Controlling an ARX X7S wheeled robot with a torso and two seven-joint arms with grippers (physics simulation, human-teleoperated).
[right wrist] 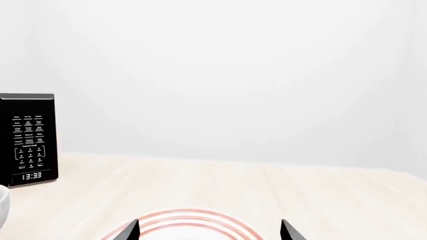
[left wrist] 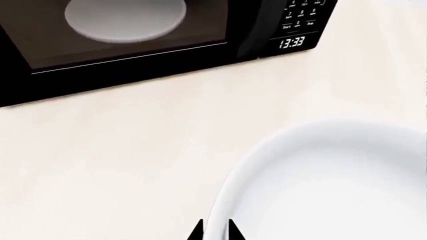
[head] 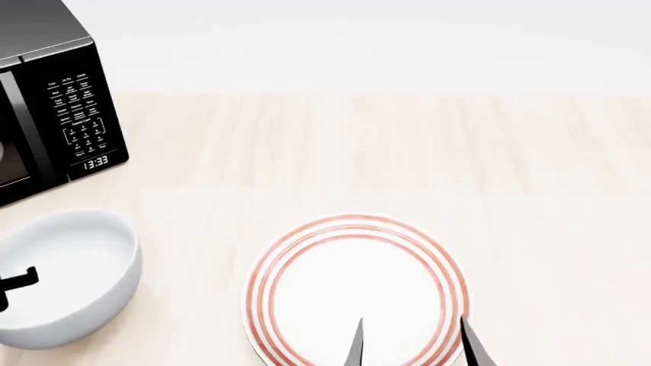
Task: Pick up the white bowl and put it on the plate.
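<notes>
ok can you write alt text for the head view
A white bowl sits at the left of a pale wooden table, the left gripper at its rim. A red-ringed plate lies centre front beneath the open right gripper; a black microwave reading 13:33 stands at back left.

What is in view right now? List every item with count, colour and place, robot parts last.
white bowl: one, plain glossy white, on the table at the head view's left, apart from the plate.
plate: one, white with red-orange rings, near the table's front, nothing on it.
microwave: one, black, far left on the table, clock reading 13:33; a pale disc shows through its window.
table: one, light wood.
left gripper: black, fingertips astride the bowl's rim.
right gripper: black, open, over the plate's near edge.
</notes>
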